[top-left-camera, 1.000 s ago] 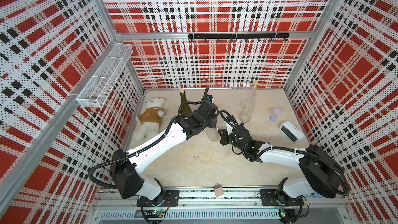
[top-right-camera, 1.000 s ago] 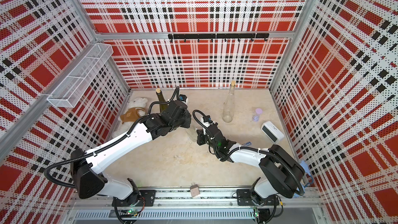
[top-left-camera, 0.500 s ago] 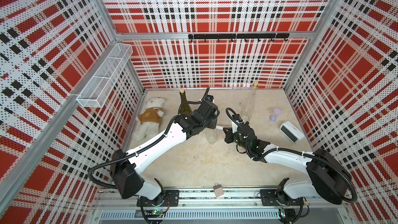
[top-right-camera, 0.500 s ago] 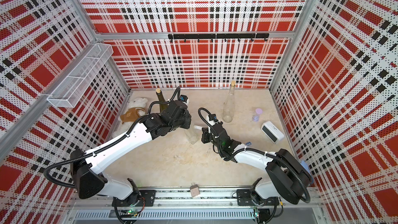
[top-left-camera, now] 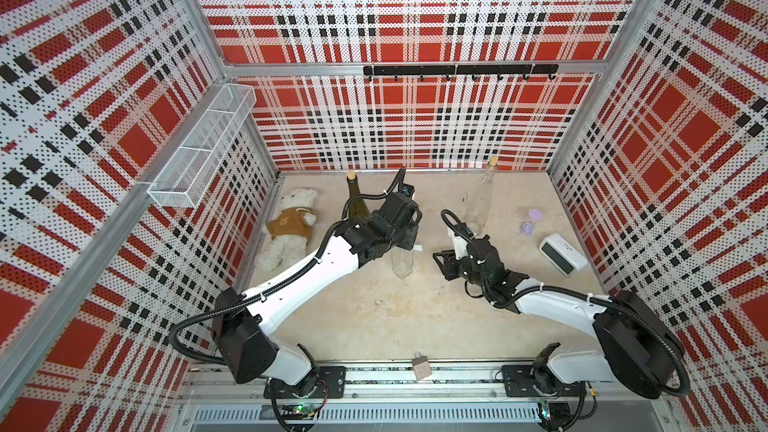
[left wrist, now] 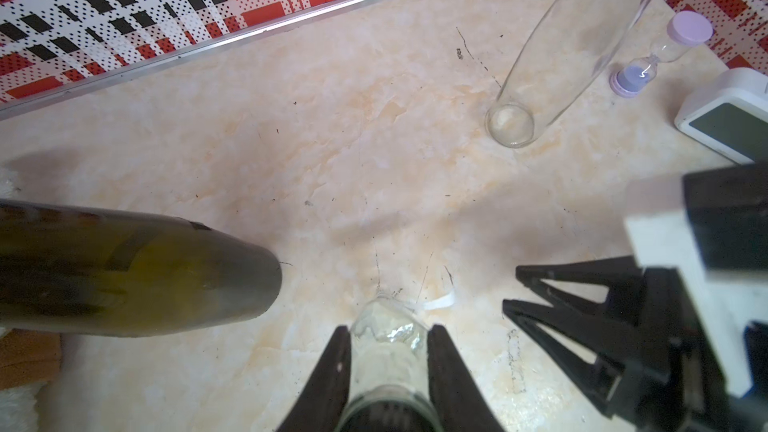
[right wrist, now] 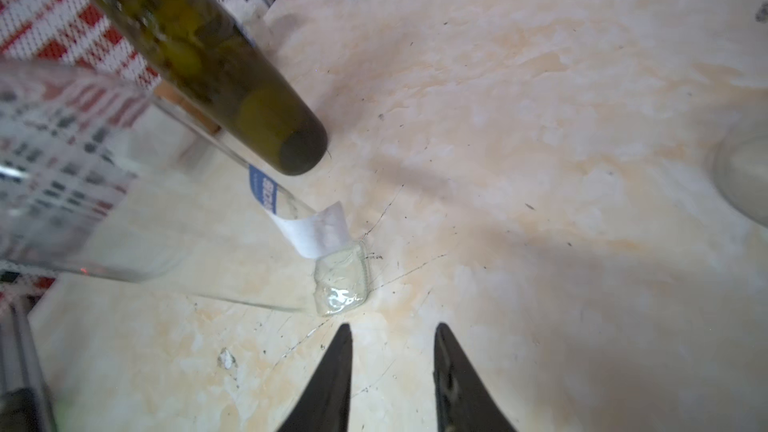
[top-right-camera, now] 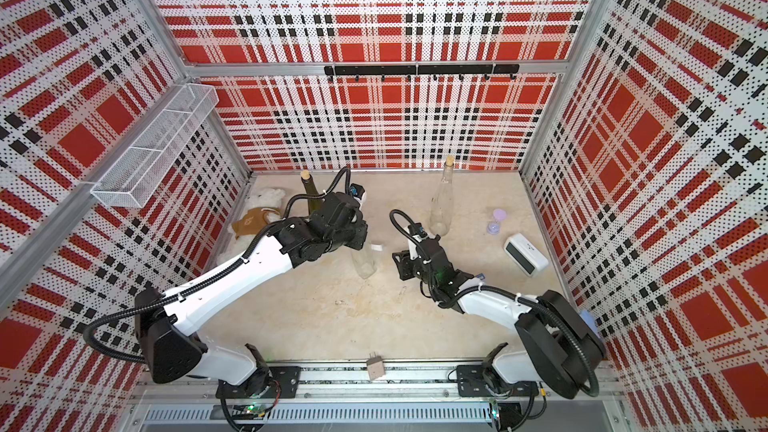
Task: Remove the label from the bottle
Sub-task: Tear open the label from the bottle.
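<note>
Right gripper (right wrist: 392, 326) has released, jaws spread and empty — the label (right wrist: 318, 228) dangles half-peeled; left gripper (left wrist: 388, 328) pinches the clear bottle (top-left-camera: 402, 263).

The clear bottle (top-left-camera: 402, 261) stands base-down near the middle of the worktop (top-left-camera: 374, 317), empty and transparent; its label (right wrist: 309, 226), a white strip with blue print, is half peeled; one end clings low on the bottle's wall; the other curls free, off the glass.

left gripper (left wrist: 388, 329) clamped, stretched well forward; right gripper (right wrist: 392, 326) jaws apart, empty, pointing toward it
</note>
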Available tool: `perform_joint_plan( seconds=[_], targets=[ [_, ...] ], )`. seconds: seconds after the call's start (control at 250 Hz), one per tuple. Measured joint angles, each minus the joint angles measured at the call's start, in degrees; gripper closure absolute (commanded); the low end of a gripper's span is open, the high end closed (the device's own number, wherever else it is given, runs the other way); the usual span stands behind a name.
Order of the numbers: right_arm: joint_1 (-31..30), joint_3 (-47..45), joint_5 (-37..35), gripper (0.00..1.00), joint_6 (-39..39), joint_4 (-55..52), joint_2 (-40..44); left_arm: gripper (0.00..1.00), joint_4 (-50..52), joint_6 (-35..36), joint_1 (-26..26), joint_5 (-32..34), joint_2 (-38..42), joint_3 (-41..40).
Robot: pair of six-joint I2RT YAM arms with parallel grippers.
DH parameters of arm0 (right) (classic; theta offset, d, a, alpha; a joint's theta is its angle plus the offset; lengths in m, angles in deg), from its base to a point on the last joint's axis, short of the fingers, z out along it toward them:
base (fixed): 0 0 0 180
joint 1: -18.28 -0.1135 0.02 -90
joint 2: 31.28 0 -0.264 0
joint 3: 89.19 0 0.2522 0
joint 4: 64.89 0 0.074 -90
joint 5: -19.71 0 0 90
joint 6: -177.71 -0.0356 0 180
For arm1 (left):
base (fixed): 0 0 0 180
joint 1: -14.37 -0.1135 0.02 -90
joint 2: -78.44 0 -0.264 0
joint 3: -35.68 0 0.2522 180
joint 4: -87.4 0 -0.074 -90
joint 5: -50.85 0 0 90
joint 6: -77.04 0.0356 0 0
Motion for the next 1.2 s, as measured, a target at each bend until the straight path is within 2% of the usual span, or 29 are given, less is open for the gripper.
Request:
perform_joint_plan(
  seconds=[0.12, 0.26, 0.416, 0.54, 0.78, 0.932, 1.201],
  targets=[
    [8.2, -1.9, 9.7, 0.46, -0.3, 0.8, 3.6, 0.79, -0.5, 2.8, -0.3, -2.8, 0.0, 0.0],
    [13.7, -1.9, 22.6, 0.38, 0.0, 1.8, 5.2, 0.79, -1.6, 5.9, -1.1, -7.4, -0.2, 0.0],
    [19.6, -3.7, 35.5, 0.37, -2.8, 8.8, 3.6, 0.78, -3.2, 9.4, -1.7, -12.3, -0.8, 0.0],
    [20.3, -3.7, 41.8, 0.37, -3.7, 12.2, -0.2, 0.76, -4.6, 12.2, -2.0, -16.2, -1.3, 0.0],
    [19.8, -3.7, 47.4, 0.35, -5.9, 19.7, -9.2, 0.75, -6.1, 15.0, -2.9, -22.8, -2.1, 0.0],
    [19.2, -3.7, 49.3, 0.3, -8.3, 25.7, -13.3, 0.75, -6.5, 15.6, -3.1, -23.9, -2.4, 0.2],
    [16.5, -3.7, 50.5, 0.33, -10.2, 32.2, -18.6, 0.75, -6.4, 15.6, -3.1, -24.3, -2.9, 0.7]
  ],
)
